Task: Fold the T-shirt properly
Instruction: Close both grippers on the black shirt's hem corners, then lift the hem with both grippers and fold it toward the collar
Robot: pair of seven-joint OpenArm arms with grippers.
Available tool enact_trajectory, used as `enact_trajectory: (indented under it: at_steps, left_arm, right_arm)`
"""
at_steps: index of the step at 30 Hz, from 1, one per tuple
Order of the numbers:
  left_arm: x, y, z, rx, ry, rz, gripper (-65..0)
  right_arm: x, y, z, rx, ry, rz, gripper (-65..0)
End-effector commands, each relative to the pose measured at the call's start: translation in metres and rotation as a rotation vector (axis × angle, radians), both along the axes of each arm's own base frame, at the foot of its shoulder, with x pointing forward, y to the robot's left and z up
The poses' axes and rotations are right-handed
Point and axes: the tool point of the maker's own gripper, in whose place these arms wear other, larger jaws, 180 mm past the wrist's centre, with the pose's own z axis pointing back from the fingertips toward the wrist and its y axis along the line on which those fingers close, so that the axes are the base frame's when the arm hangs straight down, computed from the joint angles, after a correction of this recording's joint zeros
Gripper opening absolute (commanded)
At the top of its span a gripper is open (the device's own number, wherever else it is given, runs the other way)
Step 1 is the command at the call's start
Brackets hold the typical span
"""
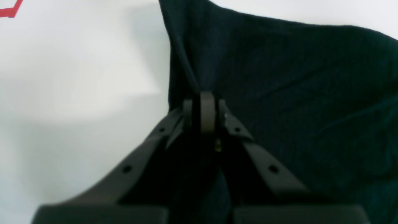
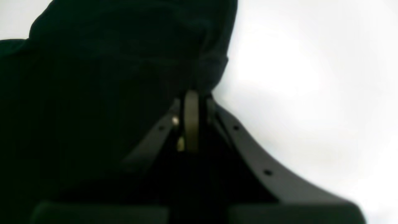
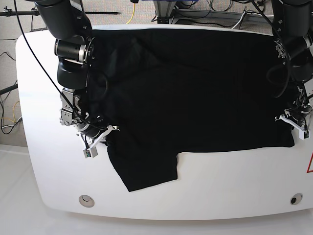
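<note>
The black T-shirt (image 3: 195, 88) lies spread over most of the white table (image 3: 220, 191), with one sleeve (image 3: 144, 169) sticking out toward the front edge. My left gripper (image 1: 203, 101) is shut on the T-shirt's edge, and the dark cloth (image 1: 295, 93) rises in a fold from its fingertips. In the base view that left gripper (image 3: 293, 125) sits at the cloth's right front corner. My right gripper (image 2: 192, 99) is shut on a bunched edge of the T-shirt (image 2: 108, 77); it appears in the base view as the right gripper (image 3: 100, 137) at the shirt's left edge.
Red tape marks (image 3: 310, 164) show at the table's right edge, and again as red tape (image 1: 11, 11) in the left wrist view. Two round holes (image 3: 86, 199) (image 3: 293, 199) sit near the front edge. Cables (image 3: 205, 10) lie on the floor behind the table.
</note>
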Motion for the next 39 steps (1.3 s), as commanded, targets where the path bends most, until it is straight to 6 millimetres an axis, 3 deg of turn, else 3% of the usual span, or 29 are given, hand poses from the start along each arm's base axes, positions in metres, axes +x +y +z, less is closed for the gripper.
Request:
enact_trajectory:
  at_steps: [1,8,14,16,18,26,28,36,39]
  left_arm:
    - [0.013,0.017,0.028,0.037,-0.070,0.021,-65.0]
    - [0.008,0.019,0.026,0.062,-0.053,0.011,-65.0]
    - [0.007,0.025,0.036,0.096,-0.075,0.004,-65.0]
    - [0.008,0.028,0.046,0.122,-0.098,-0.002,-65.0]
    - [0.011,0.028,0.075,0.181,-0.162,-0.056,-64.6]
    - [0.011,0.015,0.115,0.249,-0.238,-0.171,-65.0]
    - [0.015,0.007,0.133,0.261,-0.290,-0.191,-64.6]
    - [0.006,0.006,0.135,0.280,-0.300,-0.177,-64.7]
    - [-0.003,0.010,0.127,0.296,-0.276,-0.174,-64.7]
  right_arm:
    - [0.011,-0.004,0.014,-0.016,-0.030,0.005,-65.0]
    - [0.006,-0.004,0.009,-0.021,0.004,0.010,-65.0]
    - [0.004,-0.006,0.012,-0.049,0.023,0.027,-65.0]
    - [0.005,-0.008,0.017,-0.068,0.018,0.034,-65.0]
    - [0.009,-0.018,0.042,-0.143,-0.017,0.046,-65.0]
    - [0.006,-0.029,0.081,-0.259,-0.067,0.049,-65.0]
    - [-0.004,-0.032,0.084,-0.304,-0.058,0.056,-65.0]
    - [-0.018,-0.037,0.087,-0.354,-0.048,0.056,-65.0]
    - [-0.041,-0.037,0.078,-0.391,-0.029,0.078,-65.0]
